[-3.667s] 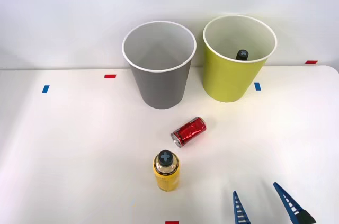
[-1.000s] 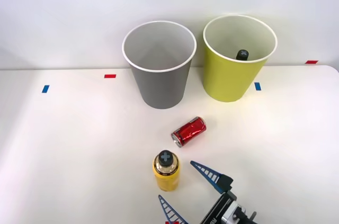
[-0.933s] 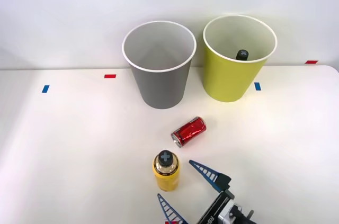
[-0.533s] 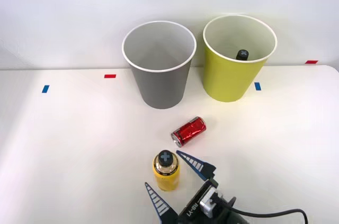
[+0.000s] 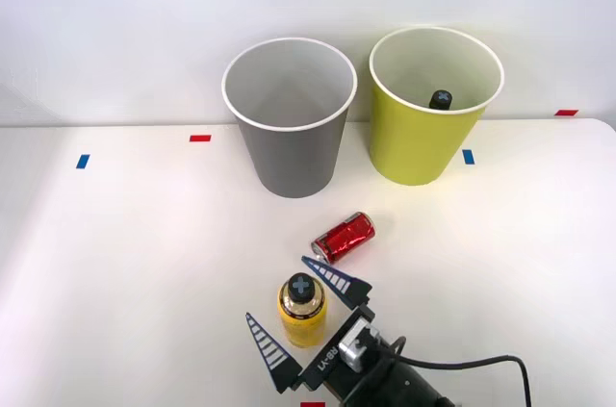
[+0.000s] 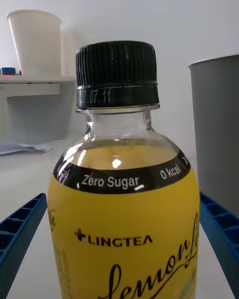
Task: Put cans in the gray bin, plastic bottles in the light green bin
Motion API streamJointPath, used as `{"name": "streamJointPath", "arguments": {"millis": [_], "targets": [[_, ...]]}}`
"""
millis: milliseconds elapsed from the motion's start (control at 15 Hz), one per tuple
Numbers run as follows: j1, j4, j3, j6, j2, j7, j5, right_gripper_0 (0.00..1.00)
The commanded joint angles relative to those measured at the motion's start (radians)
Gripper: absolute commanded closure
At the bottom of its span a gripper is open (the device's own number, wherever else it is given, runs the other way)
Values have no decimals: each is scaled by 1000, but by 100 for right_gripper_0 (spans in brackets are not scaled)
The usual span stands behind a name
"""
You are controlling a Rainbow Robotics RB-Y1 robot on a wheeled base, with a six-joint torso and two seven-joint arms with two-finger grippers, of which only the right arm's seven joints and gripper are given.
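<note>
A yellow-labelled plastic bottle with a black cap stands upright near the table's front edge. My right gripper is open around it, one blue finger on each side, not touching. The red can lies on its side just behind the bottle. At the back stand the gray bin and, to its right, the light green bin, where the black cap of another bottle shows inside.
Small red tape marks and blue tape marks dot the white table. A wall runs close behind the bins. In the wrist view a white cup stands on a far shelf.
My right gripper has moved in from the front right and slid forward and left until its open fingers flank the yellow bottle. Bottle, can and bins have not moved.
</note>
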State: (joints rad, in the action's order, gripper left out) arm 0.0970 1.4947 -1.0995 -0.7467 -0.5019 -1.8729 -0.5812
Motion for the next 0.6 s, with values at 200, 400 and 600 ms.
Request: {"name": "streamJointPath", "arguments": {"millis": [200,400,600], "targets": [[6,1,1,24,3,-15,3,0],[7,-1,1,38,8,-32,4,0],[6,-1,3,38,8,-49,4,88]]}}
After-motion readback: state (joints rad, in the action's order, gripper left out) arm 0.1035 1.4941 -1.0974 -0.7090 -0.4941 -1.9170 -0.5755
